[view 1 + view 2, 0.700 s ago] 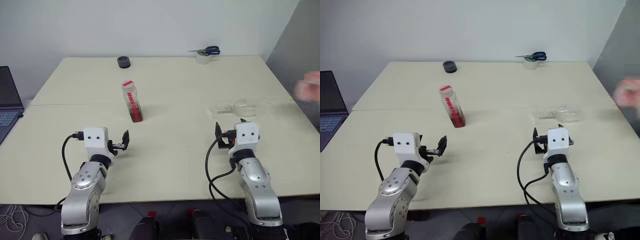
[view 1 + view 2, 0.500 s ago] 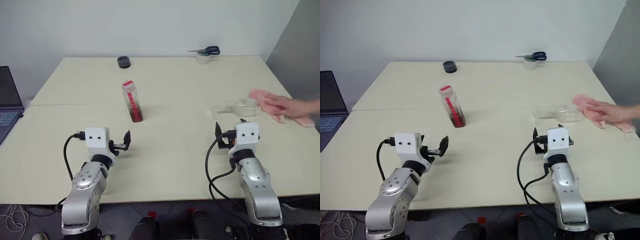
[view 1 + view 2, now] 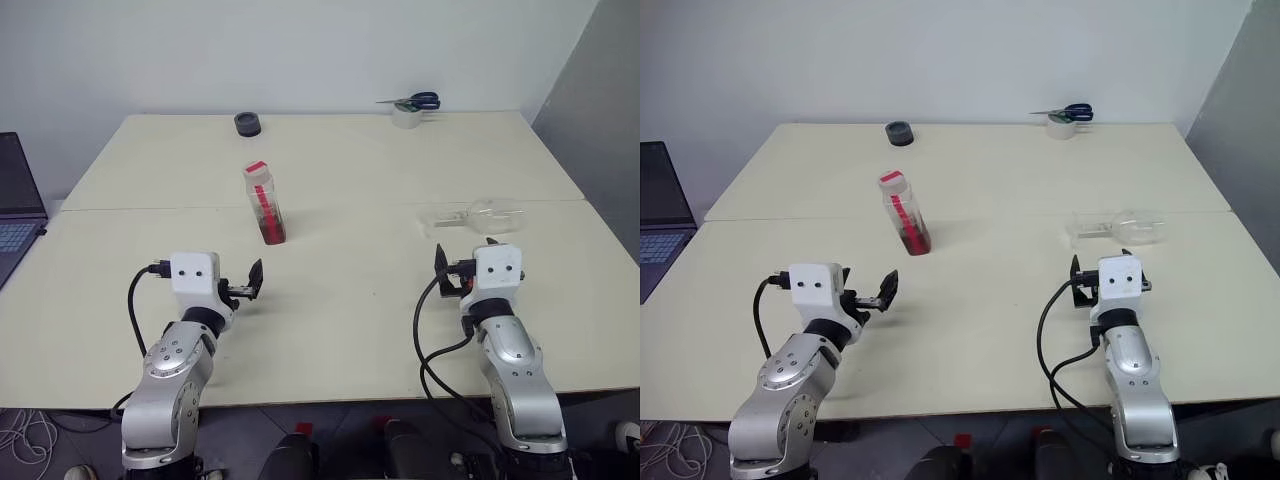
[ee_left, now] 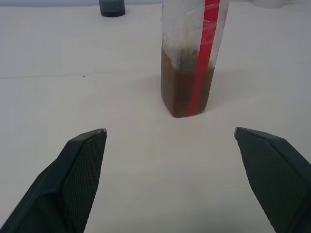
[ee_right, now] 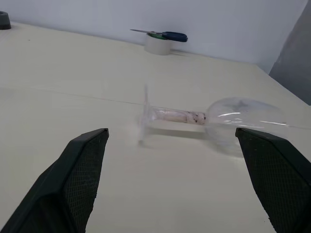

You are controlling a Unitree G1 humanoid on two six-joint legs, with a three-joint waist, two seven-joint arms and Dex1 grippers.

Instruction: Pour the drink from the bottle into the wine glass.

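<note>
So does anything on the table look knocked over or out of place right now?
Yes. The wine glass lies on its side ahead of the right gripper, so nothing can be poured into it. The bottle stands upright.

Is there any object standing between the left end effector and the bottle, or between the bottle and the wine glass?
Nothing visible stands in either path. The left end effector is open, with bare table up to the bottle. Bare table also runs from the bottle to the wine glass, which lies on its side.
</note>
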